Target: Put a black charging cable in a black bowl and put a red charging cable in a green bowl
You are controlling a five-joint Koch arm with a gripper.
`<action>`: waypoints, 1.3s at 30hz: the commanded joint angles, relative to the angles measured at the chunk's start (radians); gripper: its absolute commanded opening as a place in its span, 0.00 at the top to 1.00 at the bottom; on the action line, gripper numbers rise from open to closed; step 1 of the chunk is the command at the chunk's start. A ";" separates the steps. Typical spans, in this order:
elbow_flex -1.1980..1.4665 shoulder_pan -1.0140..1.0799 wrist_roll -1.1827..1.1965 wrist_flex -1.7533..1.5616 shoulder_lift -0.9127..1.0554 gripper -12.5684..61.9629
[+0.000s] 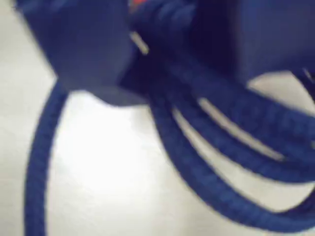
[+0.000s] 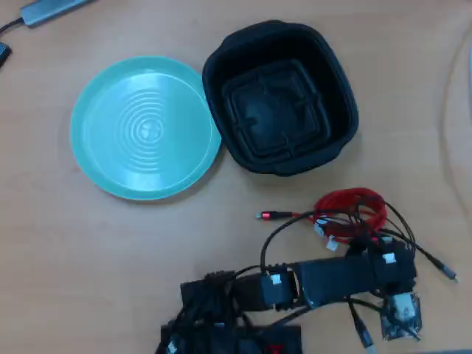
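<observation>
In the overhead view, a grey flat device [image 2: 51, 9] lies at the far left edge of the wooden table [image 2: 88, 251]. Right of it and nearer sits the green bowl [image 2: 145, 127], empty, its ridged rings showing at the centre. Its right rim touches or just overlaps the left rim of the black bowl [image 2: 280, 96], which stands further right, also empty, with its ridged square floor showing.

Nearer and further right lies the red cable [image 2: 354, 209], coiled on the table, well apart from both bowls. One red-and-silver plug stretches out to the left of the coil. Small white bits sit on its near side.

The arm [image 2: 324, 280] lies along the near edge, its base at the left and its wrist at the right, just near of the red coil. Thin black strands loop around the wrist and the coil; one runs out right to a silver tip [image 2: 448, 274]. I cannot tell there which belong to the black cable and which to the robot.

In the wrist view, blurred and blue-tinted, the black cable [image 1: 231, 162] fills the frame in several looping strands over the pale table. The gripper [image 1: 140, 73] shows as two dark bodies at the top, with cable strands bunched between them. It looks clamped on the cable, but the blur is heavy.
</observation>
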 commanded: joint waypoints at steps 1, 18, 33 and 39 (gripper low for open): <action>-0.135 0.040 0.061 0.072 0.144 0.92; -0.149 -0.199 0.140 -0.011 0.486 0.92; -0.164 -0.477 0.143 -0.183 0.488 0.92; -0.164 -0.535 0.172 -0.233 0.549 0.92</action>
